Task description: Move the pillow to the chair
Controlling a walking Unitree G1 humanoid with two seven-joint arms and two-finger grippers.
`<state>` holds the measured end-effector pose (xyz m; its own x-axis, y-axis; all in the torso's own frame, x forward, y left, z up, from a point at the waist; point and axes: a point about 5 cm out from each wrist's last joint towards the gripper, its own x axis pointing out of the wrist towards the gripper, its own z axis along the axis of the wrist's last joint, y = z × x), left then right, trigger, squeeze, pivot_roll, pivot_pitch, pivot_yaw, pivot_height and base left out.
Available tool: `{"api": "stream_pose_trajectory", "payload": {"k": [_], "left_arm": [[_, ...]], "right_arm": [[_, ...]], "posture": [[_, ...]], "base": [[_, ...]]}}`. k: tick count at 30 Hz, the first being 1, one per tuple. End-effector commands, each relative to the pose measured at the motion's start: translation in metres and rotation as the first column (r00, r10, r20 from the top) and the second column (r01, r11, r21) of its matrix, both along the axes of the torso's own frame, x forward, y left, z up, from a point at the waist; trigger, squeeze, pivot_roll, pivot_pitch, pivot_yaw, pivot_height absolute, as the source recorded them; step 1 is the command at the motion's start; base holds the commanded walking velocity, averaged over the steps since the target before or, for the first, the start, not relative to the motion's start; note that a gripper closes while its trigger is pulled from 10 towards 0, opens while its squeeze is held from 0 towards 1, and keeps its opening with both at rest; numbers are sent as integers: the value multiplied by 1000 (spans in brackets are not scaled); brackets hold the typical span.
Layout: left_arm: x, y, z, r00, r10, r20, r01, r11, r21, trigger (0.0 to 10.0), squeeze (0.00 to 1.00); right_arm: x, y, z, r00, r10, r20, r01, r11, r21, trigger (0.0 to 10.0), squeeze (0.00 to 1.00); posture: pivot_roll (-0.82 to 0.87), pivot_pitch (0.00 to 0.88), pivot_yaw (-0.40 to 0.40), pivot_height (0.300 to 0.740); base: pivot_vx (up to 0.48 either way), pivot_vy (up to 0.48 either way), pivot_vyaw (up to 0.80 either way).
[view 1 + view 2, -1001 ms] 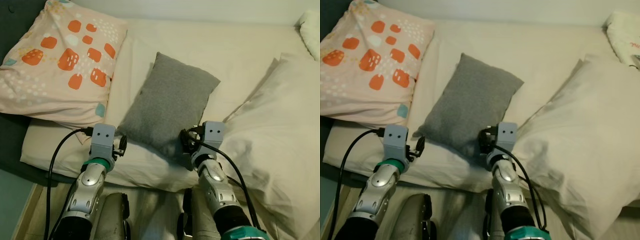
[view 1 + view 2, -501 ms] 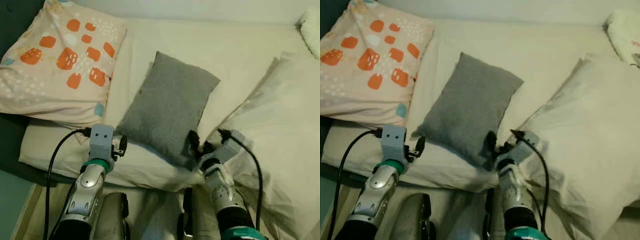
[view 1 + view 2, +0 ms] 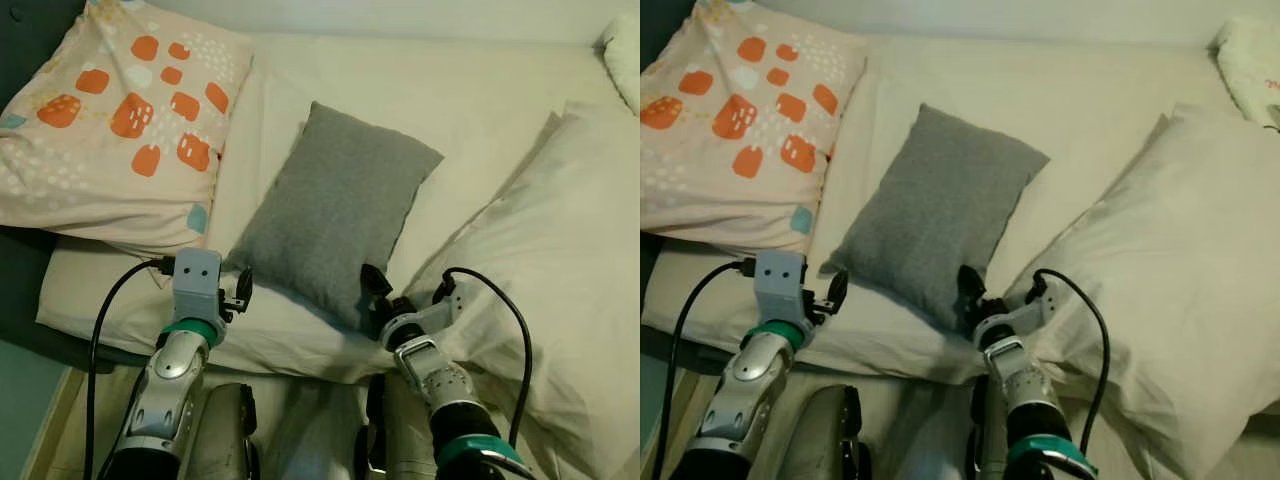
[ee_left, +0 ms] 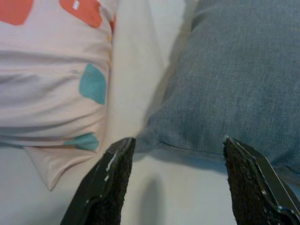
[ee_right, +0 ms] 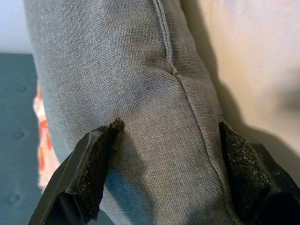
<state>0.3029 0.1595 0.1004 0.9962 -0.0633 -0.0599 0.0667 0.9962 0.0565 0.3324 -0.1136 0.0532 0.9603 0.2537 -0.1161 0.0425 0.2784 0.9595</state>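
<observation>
**While Both Arms Reach for the Pillow**

If squeezed on thin cloth only, could slip out on the lift. Gray pillow (image 3: 335, 215) flat on the bed (image 3: 480, 110). Right end effector (image 5: 164, 180) wide open, around the near corner. Left end effector (image 4: 176, 180) wide open too, at the other near corner, holding nothing.

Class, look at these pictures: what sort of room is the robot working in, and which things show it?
Most likely a bedroom: a bed with a cream sheet, a peach pillow with orange patches, and a small grey fabric pillow lying on it.
</observation>
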Motion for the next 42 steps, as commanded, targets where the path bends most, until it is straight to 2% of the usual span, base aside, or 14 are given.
{"api": "stream_pose_trajectory", "payload": {"k": [1, 9, 19, 23, 25, 26, 31, 33, 34, 35, 36, 38, 39, 42], "left_arm": [[-6, 4, -7, 999, 8, -33, -8, 1000, 3, 10000, 0], [-23, 15, -9, 998, 33, -54, -31, 999, 21, 10000, 0], [-31, 19, -7, 998, 33, -61, -31, 999, 28, 10000, 0], [-33, 19, -7, 997, 29, -66, -27, 999, 32, 10000, 0], [-33, 19, -7, 997, 25, -69, -23, 999, 35, 10000, 0], [-33, 18, -6, 997, 16, -74, -12, 999, 43, 10000, 0], [-33, 17, -5, 997, 12, -78, -9, 999, 46, 10000, 0], [-33, 16, -5, 997, 11, -79, -7, 999, 47, 10000, 0], [-33, 16, -5, 997, 10, -79, -6, 999, 49, 10000, 0], [-33, 16, -5, 997, 10, -79, -6, 999, 49, 10000, 0], [-33, 16, -5, 997, 11, -81, -6, 999, 52, 10000, 0], [-33, 17, -5, 996, 12, -84, -7, 998, 54, 10000, 0], [-33, 17, -5, 996, 14, -86, -10, 998, 57, 10000, 0], [-33, 17, -5, 996, 17, -89, -12, 998, 58, 10000, 0]], "right_arm": [[-3, 12, -3, 1000, 26, -14, -25, 998, 55, 10000, 1000], [8, 29, 13, 999, -26, 25, 18, 958, 286, 10000, 1000], [11, 55, 20, 998, 55, 29, -60, 964, 260, 10000, 1000], [7, 93, 31, 931, 342, 132, -325, 937, -129, 10000, 1000], [4, 103, 34, 888, 433, 156, -384, 883, -269, 10000, 1000], [0, 115, 37, 818, 546, 180, -426, 786, -449, 10000, 1000], [-3, 121, 36, 771, 612, 177, -434, 708, -557, 10000, 1000], [-3, 122, 35, 769, 615, 174, -435, 703, -563, 10000, 788], [-4, 122, 35, 773, 612, 169, -434, 703, -563, 10000, 0], [-4, 122, 35, 773, 612, 169, -434, 703, -563, 10000, 0], [-4, 123, 34, 780, 606, 158, -438, 709, -553, 4510, 0], [-5, 124, 32, 787, 600, 142, -440, 708, -553, 3020, 0], [-6, 125, 29, 793, 595, 126, -442, 706, -553, 0, 0], [-8, 125, 27, 796, 594, 115, -442, 701, -559, 0, 0]], "posture": [[133, 210, 27, 595], [180, 239, 21, 595], [200, 257, 25, 595], [201, 258, 26, 595], [201, 258, 26, 595], [195, 263, 34, 595], [193, 265, 37, 595], [194, 264, 37, 595], [194, 264, 37, 595], [194, 264, 37, 595], [194, 264, 37, 595], [194, 263, 39, 595], [193, 262, 39, 595], [193, 262, 39, 595]], "base": [[0, 0, 0], [0, 0, 0], [0, 0, 0], [0, 0, 0], [0, 0, 0], [0, 0, 0], [0, 0, 0], [0, 0, 0], [0, 0, 0], [0, 0, 0], [0, 0, 0], [0, 0, 0], [0, 0, 0], [0, 0, 0]]}}
